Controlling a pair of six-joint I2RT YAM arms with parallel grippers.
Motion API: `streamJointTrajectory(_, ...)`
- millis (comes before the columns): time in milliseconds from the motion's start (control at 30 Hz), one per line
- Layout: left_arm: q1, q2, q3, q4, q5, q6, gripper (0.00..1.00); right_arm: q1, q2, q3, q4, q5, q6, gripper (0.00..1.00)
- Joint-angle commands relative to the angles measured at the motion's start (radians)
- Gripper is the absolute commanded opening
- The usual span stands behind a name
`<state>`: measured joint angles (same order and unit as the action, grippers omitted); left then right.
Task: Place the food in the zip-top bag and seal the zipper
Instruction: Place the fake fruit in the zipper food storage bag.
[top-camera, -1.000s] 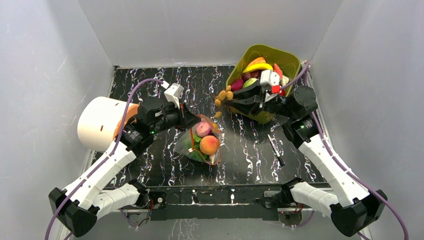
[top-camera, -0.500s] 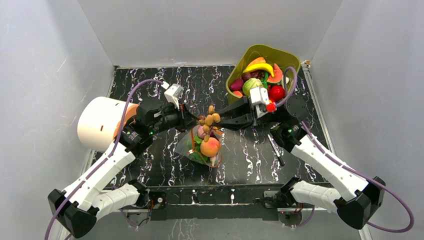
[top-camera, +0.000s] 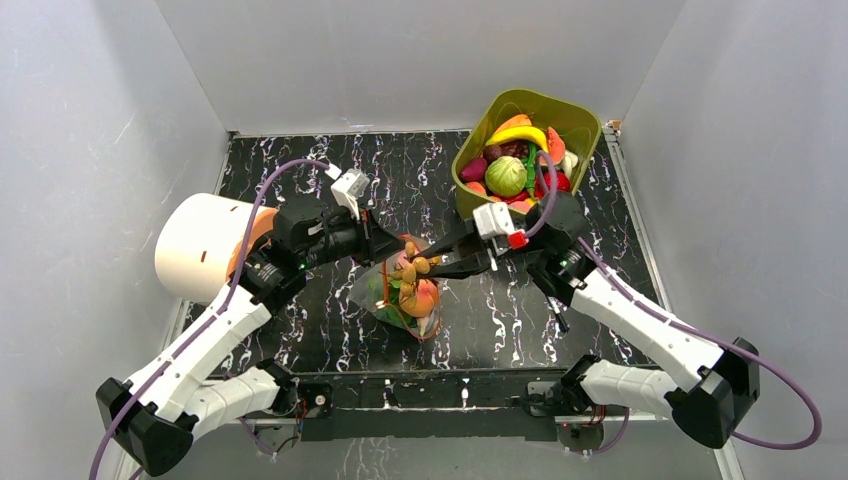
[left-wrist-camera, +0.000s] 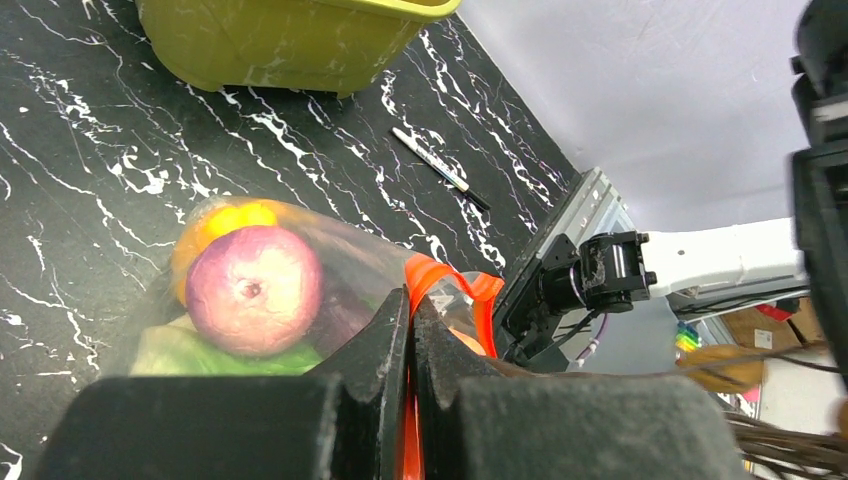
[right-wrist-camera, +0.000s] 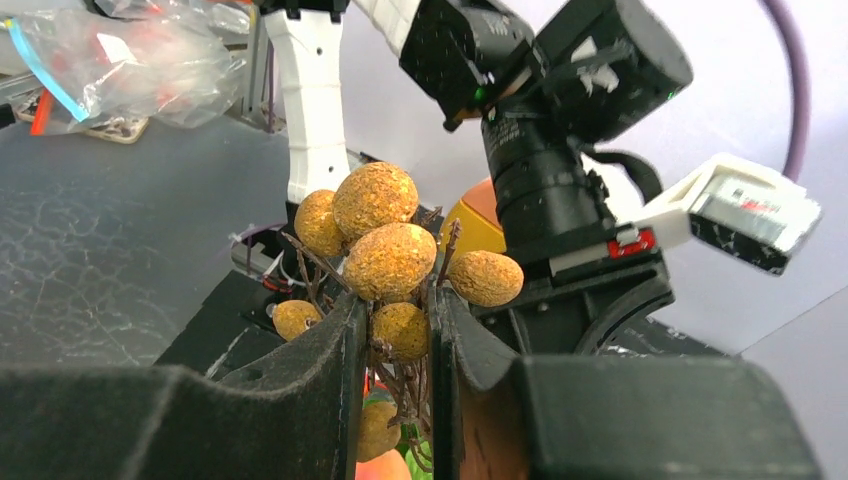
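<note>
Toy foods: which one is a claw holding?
The brown knobbly cluster on twigs, pinched in the right claw; the others rest in the bag or tub.

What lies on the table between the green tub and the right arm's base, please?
A slim pen lies there, touching neither; the left wrist view shows it clearly.

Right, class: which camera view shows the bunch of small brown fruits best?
The right wrist view: the brown fruit bunch fills the centre, its twigs pinched in the right gripper. The top external view shows it small, over the zip-top bag. The left wrist view catches only twigs and a blurred fruit or two at its right edge.
</note>
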<state>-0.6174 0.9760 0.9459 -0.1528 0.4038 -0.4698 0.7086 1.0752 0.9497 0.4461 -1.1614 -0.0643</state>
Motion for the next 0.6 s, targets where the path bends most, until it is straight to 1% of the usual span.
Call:
streamJointTrajectory(0,-0.002,-0.028,-0.001,0.079,0.062,-0.019,0.00,0.011,0.037,0.011,-0.114,-0.013,-0.147,0.06)
streamJointTrajectory(100,-0.003,-0.024,0.002,0.077,0.081,-0.018,0.00,0.013,0.054,0.023,-0.263,0.034,-0.286,0.06)
streamJointTrajectory(133,-0.003,-0.023,0.003,0.075,0.085,-0.016,0.00,0.014,0.057,0.029,-0.343,0.059,-0.346,0.06)
streamJointTrajectory(300,-0.003,-0.026,0.001,0.073,0.108,-0.008,0.00,0.017,0.071,0.038,-0.610,0.172,-0.623,0.06)
streamJointTrajectory(400,-0.002,-0.022,0.001,0.069,0.123,-0.001,0.00,0.020,0.063,0.021,-0.680,0.234,-0.704,0.06)
streamJointTrajectory(567,-0.003,-0.006,0.010,0.060,0.149,0.010,0.00,0.035,0.073,0.028,-0.772,0.307,-0.770,0.06)
